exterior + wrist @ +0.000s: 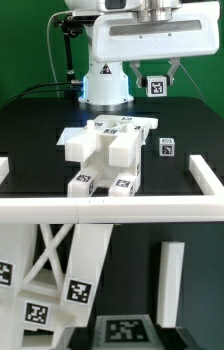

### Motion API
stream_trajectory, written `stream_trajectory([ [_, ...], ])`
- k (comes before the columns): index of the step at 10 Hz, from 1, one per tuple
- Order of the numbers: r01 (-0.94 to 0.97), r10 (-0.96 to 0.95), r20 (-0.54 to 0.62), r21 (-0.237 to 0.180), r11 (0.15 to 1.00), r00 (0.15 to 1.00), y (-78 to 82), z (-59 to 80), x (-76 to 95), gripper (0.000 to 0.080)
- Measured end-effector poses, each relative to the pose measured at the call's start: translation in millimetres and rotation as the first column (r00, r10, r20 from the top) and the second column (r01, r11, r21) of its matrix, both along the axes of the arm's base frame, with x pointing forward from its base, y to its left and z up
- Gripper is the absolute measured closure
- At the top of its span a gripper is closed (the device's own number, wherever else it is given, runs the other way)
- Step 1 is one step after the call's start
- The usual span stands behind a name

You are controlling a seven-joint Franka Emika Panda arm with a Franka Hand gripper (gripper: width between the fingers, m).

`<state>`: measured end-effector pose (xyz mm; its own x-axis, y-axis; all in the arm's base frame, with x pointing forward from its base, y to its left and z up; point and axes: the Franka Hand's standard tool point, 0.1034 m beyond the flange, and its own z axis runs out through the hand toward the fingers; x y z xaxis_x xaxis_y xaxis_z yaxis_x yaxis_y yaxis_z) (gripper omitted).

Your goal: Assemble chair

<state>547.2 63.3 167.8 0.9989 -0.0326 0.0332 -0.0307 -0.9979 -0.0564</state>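
1. The gripper [156, 80] hangs high above the worktop [40, 120], beside the chair and toward the edge at the exterior view's right; its jaws are clamped on a small tagged block [124, 329], which sits between the dark pads [82, 338] in the wrist view.
2. That block looks like light, rigid, smooth plastic; squeezing its flat sides seems secure, though I judge the slick faces could let it twist if it is pressed in off-axis.
3. The part-built chair [105, 152] stands mid-worktop, nearer the front edge; it is chunky, stiff and probably light enough to slide when pushed; flat parallel faces suit a hold better than the crossed struts [58, 255].
4. A loose tagged cube [167, 148] lies near the chair, toward the edge at the exterior view's right; the two do not touch.
5. White rails [205, 172] border the front and side edges.
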Motion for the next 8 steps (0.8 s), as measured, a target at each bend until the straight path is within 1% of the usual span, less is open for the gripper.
stream_trajectory([
  [1,-0.026,0.026,0.026,-0.015,1.0,0.999,-5.9,-12.3,2.2,0.0514],
  [2,-0.065,0.065,0.018,-0.032,0.997,0.998,-20.2,-23.5,7.4,0.0514],
  [3,-0.092,0.093,0.023,-0.044,0.995,0.995,-35.2,-25.9,19.2,0.0514],
  [4,-0.093,0.095,0.037,-0.05,0.994,0.995,-46.0,-23.2,31.3,0.0514],
  [8,-0.085,0.087,0.037,-0.05,0.995,0.996,-46.9,-23.7,32.1,0.0514],
])
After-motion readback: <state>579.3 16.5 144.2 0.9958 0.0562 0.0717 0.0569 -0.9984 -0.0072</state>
